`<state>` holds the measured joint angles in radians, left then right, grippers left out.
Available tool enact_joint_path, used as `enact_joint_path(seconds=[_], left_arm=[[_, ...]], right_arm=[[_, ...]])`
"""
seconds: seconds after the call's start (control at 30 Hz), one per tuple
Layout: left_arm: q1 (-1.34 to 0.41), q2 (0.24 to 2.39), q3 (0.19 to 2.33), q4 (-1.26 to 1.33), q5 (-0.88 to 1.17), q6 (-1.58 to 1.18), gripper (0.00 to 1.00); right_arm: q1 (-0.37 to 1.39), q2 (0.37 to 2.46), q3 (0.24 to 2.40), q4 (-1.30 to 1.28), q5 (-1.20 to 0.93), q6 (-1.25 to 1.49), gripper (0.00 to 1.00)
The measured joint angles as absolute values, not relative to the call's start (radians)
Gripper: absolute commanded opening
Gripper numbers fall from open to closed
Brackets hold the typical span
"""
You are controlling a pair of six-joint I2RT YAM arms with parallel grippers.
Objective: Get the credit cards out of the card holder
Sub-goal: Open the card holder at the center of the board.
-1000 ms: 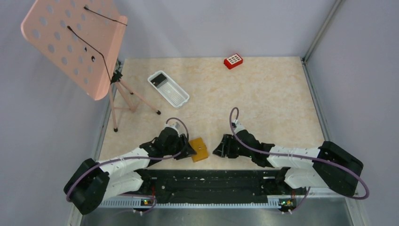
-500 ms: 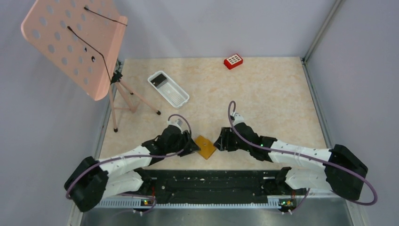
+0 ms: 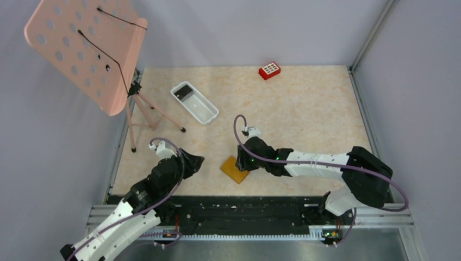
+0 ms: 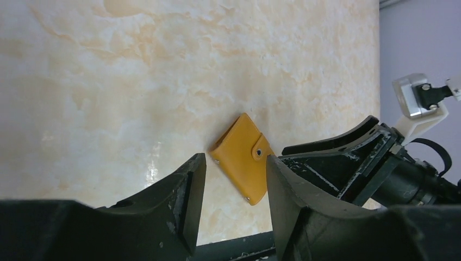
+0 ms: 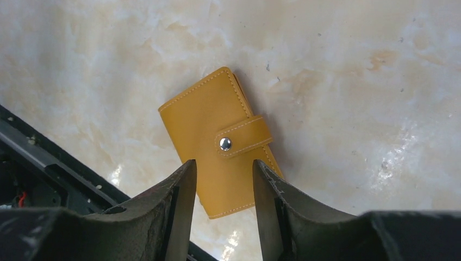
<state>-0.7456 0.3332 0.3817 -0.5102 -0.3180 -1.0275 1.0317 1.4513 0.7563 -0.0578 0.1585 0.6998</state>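
The card holder [image 3: 234, 171] is a tan-yellow folder lying closed on the table near the front edge, its strap snapped shut. It also shows in the left wrist view [image 4: 243, 157] and the right wrist view [image 5: 213, 123]. My right gripper [image 3: 242, 162] hovers just over it, open and empty, its fingertips [image 5: 182, 179] straddling the holder's near end. My left gripper [image 3: 198, 160] is open and empty, a short way left of the holder. No credit cards show at the holder. A dark flat rectangle [image 3: 185, 91] that looks like a card lies in the white tray.
A white mesh tray [image 3: 202, 109] lies at the back left. A pink perforated stand [image 3: 87, 49] on tripod legs [image 3: 157, 122] stands at the left edge. A red block [image 3: 269, 70] sits at the far edge. A black rail [image 3: 244, 209] runs along the front.
My left gripper has let the holder be and drawn back to the left. My right gripper has moved left and now hangs over the holder, which shifted and turned slightly.
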Motion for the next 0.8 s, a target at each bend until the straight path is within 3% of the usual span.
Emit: enact_joint_path(seconds=[0.4,0.63,0.8], left_arm=[[-0.746,0.243,0.325,-0.611,-0.373,-1.046,0.51],[-0.746,0.260,0.325,-0.612,-0.376,-1.053,0.50],[-0.746,0.261,0.320,-0.606,-0.368,-1.068,0.50]], right_arm=[[1.080,1.650,0.890,-0.115,0.221,0.654,0.41],[1.131,1.735,0.997,-0.198,0.323,0.641,0.30],[1.149,1.748,1.017,-0.228,0.369,0.643,0.12]])
